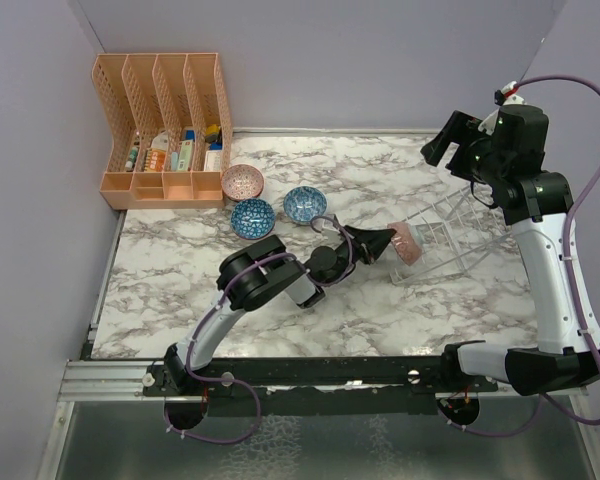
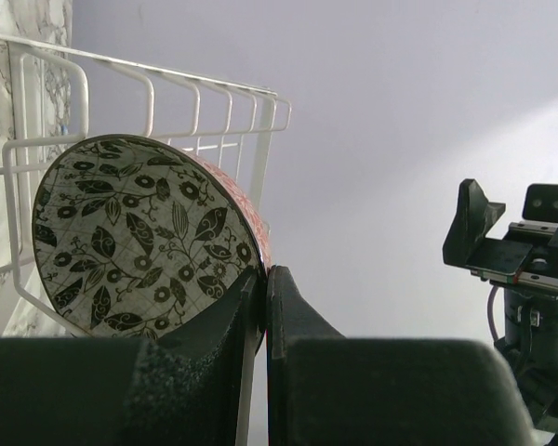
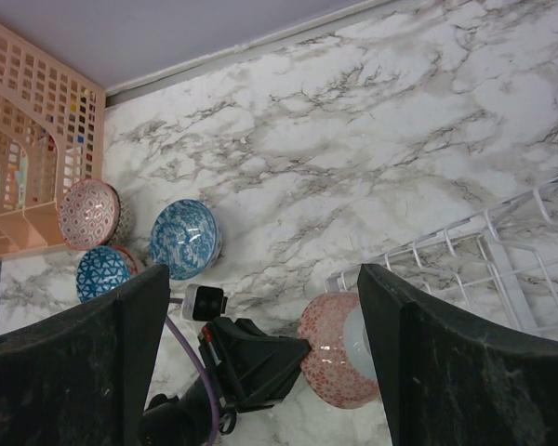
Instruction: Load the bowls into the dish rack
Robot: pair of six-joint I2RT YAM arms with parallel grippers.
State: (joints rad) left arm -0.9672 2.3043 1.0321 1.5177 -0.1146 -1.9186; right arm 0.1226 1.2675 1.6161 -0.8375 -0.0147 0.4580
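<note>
My left gripper is shut on the rim of a bowl that is pink-red outside and has a black-and-white leaf pattern inside. It holds the bowl on edge at the near-left end of the white wire dish rack. In the left wrist view the rack's wires stand right behind the bowl, with the gripper pinching its lower right rim. My right gripper is open and empty, high above the rack's far end. Its wrist view looks down between the open gripper on the held bowl and the rack.
Three more bowls sit at the back left: pink-red, blue triangle-patterned and blue. The orange slotted organizer stands in the back left corner. Purple walls close the left, back and right.
</note>
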